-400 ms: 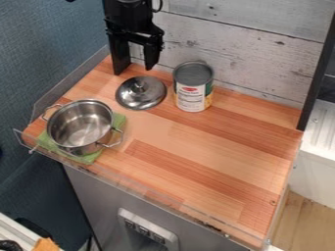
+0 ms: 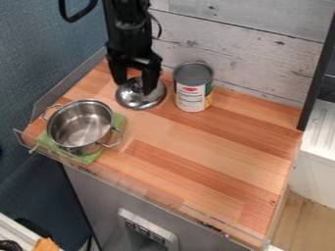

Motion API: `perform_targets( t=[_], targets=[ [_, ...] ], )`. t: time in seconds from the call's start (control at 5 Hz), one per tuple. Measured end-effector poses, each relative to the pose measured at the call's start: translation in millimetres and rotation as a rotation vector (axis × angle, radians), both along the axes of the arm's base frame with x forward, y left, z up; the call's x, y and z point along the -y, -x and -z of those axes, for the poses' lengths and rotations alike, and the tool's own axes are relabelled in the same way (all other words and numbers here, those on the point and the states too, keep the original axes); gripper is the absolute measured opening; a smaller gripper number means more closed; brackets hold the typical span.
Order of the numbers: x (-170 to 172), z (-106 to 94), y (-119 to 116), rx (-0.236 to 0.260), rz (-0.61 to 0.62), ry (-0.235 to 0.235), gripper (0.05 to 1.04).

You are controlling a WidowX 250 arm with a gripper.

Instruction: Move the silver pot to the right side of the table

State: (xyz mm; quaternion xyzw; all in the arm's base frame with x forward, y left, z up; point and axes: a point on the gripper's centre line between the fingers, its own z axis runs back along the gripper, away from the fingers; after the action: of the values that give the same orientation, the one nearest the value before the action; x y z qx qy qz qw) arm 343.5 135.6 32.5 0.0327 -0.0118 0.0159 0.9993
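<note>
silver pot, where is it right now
In the camera view, the silver pot sits at the left end of the wooden table, on a green cloth, nearer the front edge than the metal lid.

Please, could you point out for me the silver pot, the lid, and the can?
Silver pot (image 2: 80, 128): camera view, on its inside bottom.
Lid (image 2: 136, 101): camera view, on its metal top, near the front edge.
Can (image 2: 192, 98): camera view, on its label.

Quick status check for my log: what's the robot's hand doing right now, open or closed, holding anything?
Hand: open, holding nothing, over the metal lid.
</note>
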Motion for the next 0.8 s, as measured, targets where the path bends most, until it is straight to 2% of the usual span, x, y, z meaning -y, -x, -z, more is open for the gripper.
perform_targets(
  t=[0.2,0.4,0.6,0.8],
  targets=[
    [7,-6.1,20,0.013,0.009,-0.005,1.001],
    [8,-2.1,41,-0.005,0.011,-0.004,1.001],
    [5,6.7,52,-0.027,0.0,-0.018,1.001],
    [-3,8.9,56,-0.039,0.002,-0.071,1.001]
  ],
)
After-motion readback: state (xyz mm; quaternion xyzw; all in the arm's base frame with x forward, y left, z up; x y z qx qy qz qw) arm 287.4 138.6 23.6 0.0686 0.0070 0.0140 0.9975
